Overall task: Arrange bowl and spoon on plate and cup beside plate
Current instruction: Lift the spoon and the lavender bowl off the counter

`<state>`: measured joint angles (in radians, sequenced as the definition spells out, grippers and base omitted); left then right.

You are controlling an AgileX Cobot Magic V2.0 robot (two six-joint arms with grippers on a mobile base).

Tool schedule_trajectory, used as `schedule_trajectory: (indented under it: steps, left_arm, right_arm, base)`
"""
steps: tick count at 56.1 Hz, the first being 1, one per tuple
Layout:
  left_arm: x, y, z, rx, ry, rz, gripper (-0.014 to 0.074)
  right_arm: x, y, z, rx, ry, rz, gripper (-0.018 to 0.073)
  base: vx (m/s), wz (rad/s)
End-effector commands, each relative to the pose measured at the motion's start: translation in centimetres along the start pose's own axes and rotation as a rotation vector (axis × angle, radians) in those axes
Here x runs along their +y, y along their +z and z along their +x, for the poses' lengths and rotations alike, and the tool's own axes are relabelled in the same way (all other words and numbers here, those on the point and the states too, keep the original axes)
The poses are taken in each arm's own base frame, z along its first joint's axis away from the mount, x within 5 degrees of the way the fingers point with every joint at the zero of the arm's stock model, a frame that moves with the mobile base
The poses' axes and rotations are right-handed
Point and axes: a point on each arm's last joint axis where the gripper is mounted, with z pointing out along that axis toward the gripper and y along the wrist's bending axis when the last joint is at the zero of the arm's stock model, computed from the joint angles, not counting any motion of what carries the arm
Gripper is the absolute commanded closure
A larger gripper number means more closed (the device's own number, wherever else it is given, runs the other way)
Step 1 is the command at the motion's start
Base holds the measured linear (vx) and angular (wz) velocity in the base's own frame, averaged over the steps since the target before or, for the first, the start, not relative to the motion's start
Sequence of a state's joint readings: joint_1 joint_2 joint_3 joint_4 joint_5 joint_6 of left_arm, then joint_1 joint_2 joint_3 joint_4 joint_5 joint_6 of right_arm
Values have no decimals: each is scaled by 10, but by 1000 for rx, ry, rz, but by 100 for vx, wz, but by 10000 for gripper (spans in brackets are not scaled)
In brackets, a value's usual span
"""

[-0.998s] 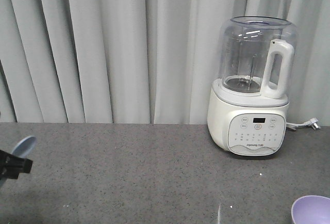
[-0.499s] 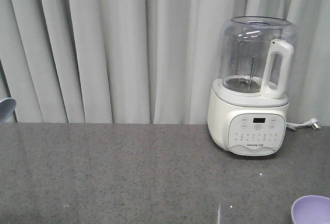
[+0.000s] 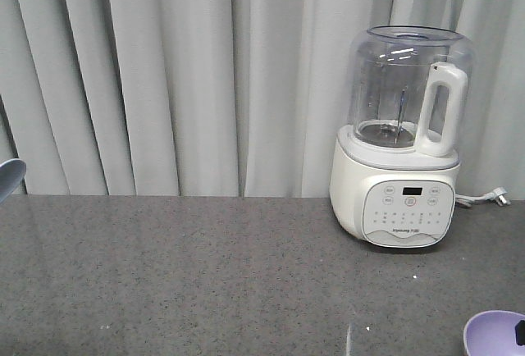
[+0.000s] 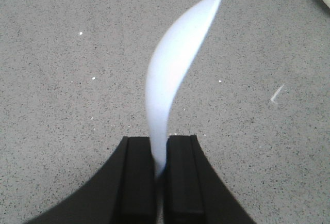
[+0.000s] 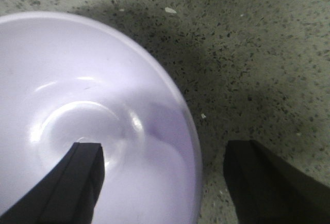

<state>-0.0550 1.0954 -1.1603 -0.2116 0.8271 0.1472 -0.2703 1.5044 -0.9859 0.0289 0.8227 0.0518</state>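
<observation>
Two of the task's things are in view. The spoon [image 4: 175,64], pale blue and seen from the side, stands upright in the left pincer [image 4: 160,144], whose two black fingers are clenched on its handle. In the front view only a part of the spoon [image 3: 6,177] shows, at the far left edge and raised above the surface [image 3: 205,274].

The bowl [image 5: 77,90], lavender and empty, sits upright on the speckled grey surface at the near right corner of the front view [image 3: 488,331]. The right pincer [image 5: 165,152] is spread wide and grasps nothing. One finger [image 5: 87,167] hangs inside the bowl and the other is outside over the surface, so the rim lies between them, with a gap on each side.

Farther back on the right stands a white blender [image 3: 402,167] with a clear jug, well apart from the bowl. Its plug [image 3: 496,198] lies just beside it. A pale grey curtain [image 3: 164,77] hangs behind the surface.
</observation>
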Motion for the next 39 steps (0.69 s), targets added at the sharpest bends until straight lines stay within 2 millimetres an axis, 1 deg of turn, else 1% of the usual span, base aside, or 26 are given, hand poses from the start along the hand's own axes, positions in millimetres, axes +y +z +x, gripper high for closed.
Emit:
schedule_trajectory:
  steps: [1, 3, 6, 10, 13, 15, 21, 28, 34, 39]
  left_arm:
    - [-3, -12, -12, -110, -9, 8, 603]
    - [-3, -12, -12, -110, -8, 8, 603]
    - [-3, -12, -12, -106, -8, 9, 603]
    - [-3, -12, -11, -102, -8, 9, 603]
    - [-3, -12, -11, -101, -8, 9, 603]
    - [-3, -12, -11, -100, -8, 10, 603]
    - [-3, -12, -11, -99, -8, 10, 603]
    - [-3, -12, -11, -99, -8, 10, 603]
    - [-3, -12, -11, -99, -10, 12, 603]
    - [-3, -13, -11, -103, -9, 12, 603]
  right_arm:
    - [-1, -8, -13, -86, -6, -2, 69]
    - [-1, -6, -13, -83, -6, -2, 98]
    - [-1, -6, -14, -89, -9, -2, 171]
    - [-1, -7, -15, -103, -10, -2, 340]
    - [-1, -10, -15, -112, -13, -3, 503]
    - [-1, -12, -15, -118, -16, -3, 578]
    - [-1, -21, -14, -152, -24, -3, 573]
    - [1, -44, -11, -233, -40, -18, 572]
    - [5, -76, -5, -355, -66, -61, 571]
    - [11, -110, 7, -474, -97, -131, 571]
  base:
    - [0, 0]
    - [0, 0]
    - [0, 0]
    - [0, 0]
    - [0, 0]
    - [0, 0]
    - [0, 0]
    - [0, 0]
    - [0, 0]
    - [0, 0]
